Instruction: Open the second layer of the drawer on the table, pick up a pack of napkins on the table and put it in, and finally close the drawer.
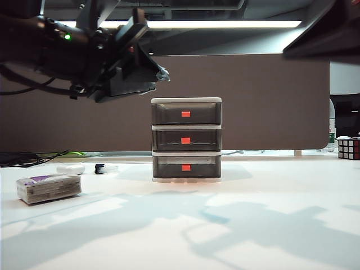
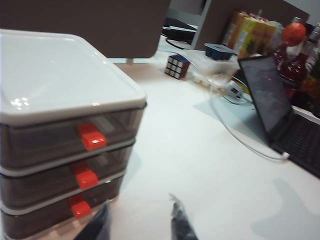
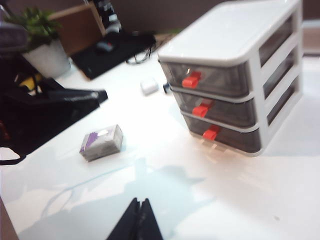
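The drawer (image 1: pixel 185 139) stands mid-table, a three-tier unit with smoky fronts and red-orange tabs, all tiers pushed in. Its second layer (image 1: pixel 185 140) (image 2: pixel 85 176) (image 3: pixel 201 110) is the middle one. The pack of napkins (image 1: pixel 49 188) (image 3: pixel 101 142) lies flat on the table (image 1: pixel 236 225) at the front left, purple print on top. My left gripper (image 2: pixel 139 198) hangs high above the table, left of the unit's top, open with nothing between its fingers; it also shows in the exterior view (image 1: pixel 157 73). My right gripper (image 3: pixel 140 199) is shut and empty, high over the table's front.
A small white case (image 1: pixel 70 169) and a small black item (image 1: pixel 100 168) lie behind the napkins. A Rubik's cube (image 1: pixel 349 148) sits at the far right. A laptop (image 2: pixel 270 100), cables and bottles crowd the right side. A potted plant (image 3: pixel 45 55) stands far left. A dark brown partition (image 1: pixel 253 101) backs the table.
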You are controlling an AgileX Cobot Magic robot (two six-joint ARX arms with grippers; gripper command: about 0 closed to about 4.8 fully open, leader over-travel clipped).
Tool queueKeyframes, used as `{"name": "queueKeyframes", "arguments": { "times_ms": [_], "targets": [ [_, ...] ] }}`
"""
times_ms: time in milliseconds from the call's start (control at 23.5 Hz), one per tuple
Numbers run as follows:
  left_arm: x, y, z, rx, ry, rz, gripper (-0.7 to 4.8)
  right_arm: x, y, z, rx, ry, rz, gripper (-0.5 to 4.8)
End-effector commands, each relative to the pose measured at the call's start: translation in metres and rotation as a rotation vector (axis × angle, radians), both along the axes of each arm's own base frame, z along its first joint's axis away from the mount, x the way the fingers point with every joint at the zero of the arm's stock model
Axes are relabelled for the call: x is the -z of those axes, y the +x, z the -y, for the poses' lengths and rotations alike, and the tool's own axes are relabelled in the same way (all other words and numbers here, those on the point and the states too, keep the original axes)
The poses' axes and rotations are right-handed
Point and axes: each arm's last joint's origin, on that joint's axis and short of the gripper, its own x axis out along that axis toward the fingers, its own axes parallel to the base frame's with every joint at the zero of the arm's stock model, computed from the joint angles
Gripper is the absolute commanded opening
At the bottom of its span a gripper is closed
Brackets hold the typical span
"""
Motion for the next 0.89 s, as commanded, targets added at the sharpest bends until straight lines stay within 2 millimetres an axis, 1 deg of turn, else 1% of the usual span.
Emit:
{"name": "queueKeyframes", "arguments": {
  "times_ms": [43,85,128,170,298,341,469,511,639,767,809,895],
  "targets": [
    [0.003,0.008,0.002,-0.091,0.016,-0.006,1.73,-0.008,0.02,-0.009,-0.053,0.007,0.01,-0.05],
    [0.008,0.011,0.005,-0.12,0.025,-0.022,2.25,-0.009,0.034,-0.015,-0.065,0.005,-0.003,-0.05],
    [0.014,0.013,0.008,-0.125,0.033,-0.045,2.66,-0.009,0.044,-0.019,-0.068,0.001,-0.016,-0.05],
    [0.019,0.013,0.01,-0.127,0.032,-0.07,2.85,-0.01,0.05,-0.021,-0.068,-0.001,-0.026,-0.05],
    [0.031,0.015,0.014,-0.123,0.027,-0.134,2.95,-0.012,0.064,-0.026,-0.089,-0.003,-0.049,-0.05],
    [0.036,0.013,0.017,-0.123,0.025,-0.161,3.06,-0.012,0.068,-0.027,-0.099,-0.005,-0.05,-0.05],
    [0.045,0.009,0.026,-0.123,0.036,-0.19,3.06,-0.014,0.076,-0.03,-0.132,-0.023,-0.033,-0.05],
    [0.049,0.004,0.035,-0.127,0.055,-0.186,3.07,-0.015,0.078,-0.031,-0.148,-0.026,-0.028,-0.05],
    [0.05,-0.008,0.048,-0.191,0.055,-0.155,3.1,-0.015,0.079,-0.032,-0.15,-0.026,-0.028,-0.05],
    [0.045,-0.014,0.057,-0.27,0.042,-0.118,3.09,-0.015,0.079,-0.032,-0.167,-0.042,-0.002,-0.05],
    [0.04,-0.014,0.06,-0.323,0.03,-0.099,3.1,-0.016,0.079,-0.032,-0.174,-0.061,0.026,-0.05],
    [0.036,-0.008,0.067,-0.341,0.022,-0.089,3.1,-0.016,0.081,-0.032,-0.175,-0.065,0.048,-0.05]
  ]
}}
